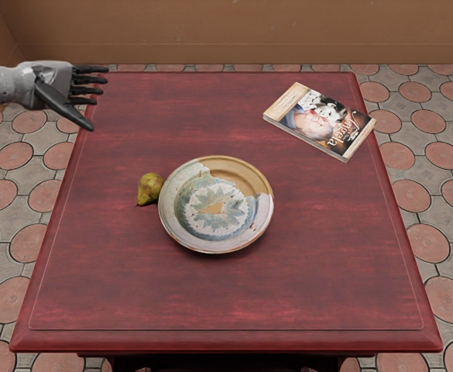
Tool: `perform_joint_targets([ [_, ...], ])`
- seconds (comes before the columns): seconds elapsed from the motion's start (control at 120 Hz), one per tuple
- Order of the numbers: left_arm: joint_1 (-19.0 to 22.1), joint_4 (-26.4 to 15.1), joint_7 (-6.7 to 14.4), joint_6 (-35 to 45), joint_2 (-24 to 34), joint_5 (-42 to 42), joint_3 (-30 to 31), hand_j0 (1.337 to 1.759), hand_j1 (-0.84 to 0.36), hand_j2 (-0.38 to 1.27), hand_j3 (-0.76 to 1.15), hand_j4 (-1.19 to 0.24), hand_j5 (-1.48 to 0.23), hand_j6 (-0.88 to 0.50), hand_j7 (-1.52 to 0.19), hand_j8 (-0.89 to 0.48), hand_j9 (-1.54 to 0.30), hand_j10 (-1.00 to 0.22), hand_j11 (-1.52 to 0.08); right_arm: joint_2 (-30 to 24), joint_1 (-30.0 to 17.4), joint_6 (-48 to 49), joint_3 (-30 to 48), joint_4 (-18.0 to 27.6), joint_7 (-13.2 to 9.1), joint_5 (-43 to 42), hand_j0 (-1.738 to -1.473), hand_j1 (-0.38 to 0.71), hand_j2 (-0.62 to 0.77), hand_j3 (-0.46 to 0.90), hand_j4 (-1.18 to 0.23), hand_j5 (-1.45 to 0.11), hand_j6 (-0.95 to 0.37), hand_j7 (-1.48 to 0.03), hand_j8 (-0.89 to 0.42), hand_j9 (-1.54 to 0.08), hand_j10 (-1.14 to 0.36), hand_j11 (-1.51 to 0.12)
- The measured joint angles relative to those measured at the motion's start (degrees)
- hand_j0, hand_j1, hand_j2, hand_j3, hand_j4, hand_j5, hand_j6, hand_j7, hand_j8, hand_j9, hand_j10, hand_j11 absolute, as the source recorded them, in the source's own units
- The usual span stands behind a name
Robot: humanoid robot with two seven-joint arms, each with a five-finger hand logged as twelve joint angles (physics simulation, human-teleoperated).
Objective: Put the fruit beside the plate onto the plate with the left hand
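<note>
Red-stained wood fills the foreground: the bench (211, 310), a broad rectangular top with a rounded front edge and a streaky, faintly glossy grain. At its middle sits the plate (249, 177), a round glazed ceramic dish with a tan and cream rim, grey-green washes and a leaf-like star pattern in its well. The fruit, a small pear (149, 188), lies on the bench at the plate's left rim, touching it or very nearly so, not on the plate. Its skin is yellow-green, mottled with brown, and its narrow end points left and down.

Farther back, near the far right corner, a paperback book (319, 120) lies flat and askew, its glossy cover showing a face and a white title.

At the far left corner the left hand (67, 85) hovers just off the bench's edge, its grey-sleeved arm entering from the left. Its black fingers (90, 80) are stretched out straight and spread, thumb angled downward, holding nothing. The pear lies well apart from it, nearer the camera and to its right.

Rounded terracotta floor tiles (9, 155) surround the bench; a plain brown wall (226, 31) closes the scene.
</note>
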Motion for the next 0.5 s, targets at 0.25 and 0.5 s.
perform_joint_targets([
  [0.25,1.1,-1.2,0.0,0.0,0.1,0.7,0.1,1.658,0.35,0.00,0.00,0.00,0.00,0.00,0.00,0.00,0.00,0.00,0.00,0.0,-0.1,0.0,0.0,0.0,0.0,0.0,-1.658,-0.31,-0.01,0.00,-0.03,-0.04,-0.03,-0.04,-0.03,-0.04,-0.03,-0.04],
  [0.5,-1.3,-3.5,1.0,0.0,-1.9,13.7,0.4,1.658,0.35,0.00,0.00,0.00,0.00,0.00,0.00,0.00,0.00,0.00,0.00,0.0,-0.1,0.0,0.1,0.0,0.0,0.0,-1.658,-0.31,-0.01,0.00,-0.03,-0.04,-0.03,-0.04,-0.03,-0.04,-0.03,-0.04],
])
